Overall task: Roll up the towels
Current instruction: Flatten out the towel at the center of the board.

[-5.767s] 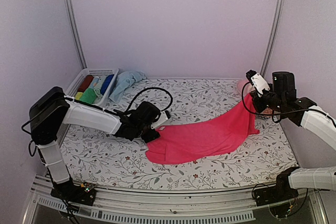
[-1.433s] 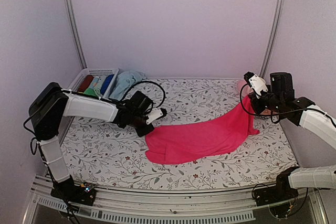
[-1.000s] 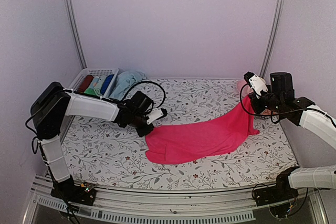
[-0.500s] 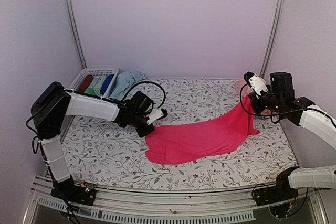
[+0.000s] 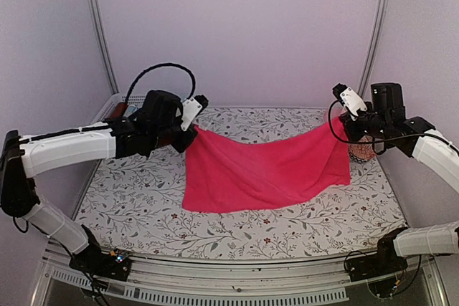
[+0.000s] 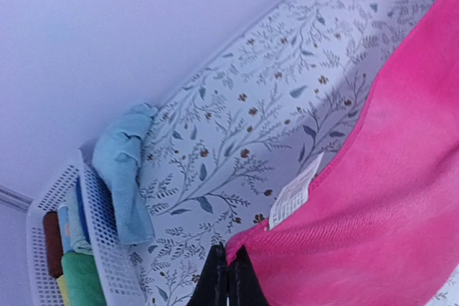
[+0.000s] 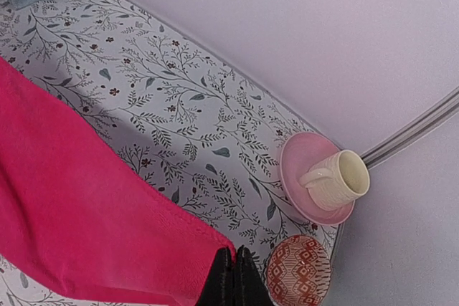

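The pink towel (image 5: 265, 170) hangs spread between the two arms. The left fingers (image 6: 214, 290) are pinched tight on its upper left corner, beside the white label (image 6: 294, 195). The right fingers (image 7: 221, 277) are pinched tight on its upper right corner. Both corners are raised, the top edge sags between them, and the lower part lies creased on the worktop (image 5: 129, 206). The blue towel (image 6: 125, 170) lies crumpled against the basket (image 6: 100, 227).

Cropped at 8 o'clock: mesh basket (image 6: 107, 245). Cropped at 6 o'clock: patterned bowl (image 7: 301, 271). Illegible: label (image 6: 295, 193) on pink towel (image 6: 387, 198).
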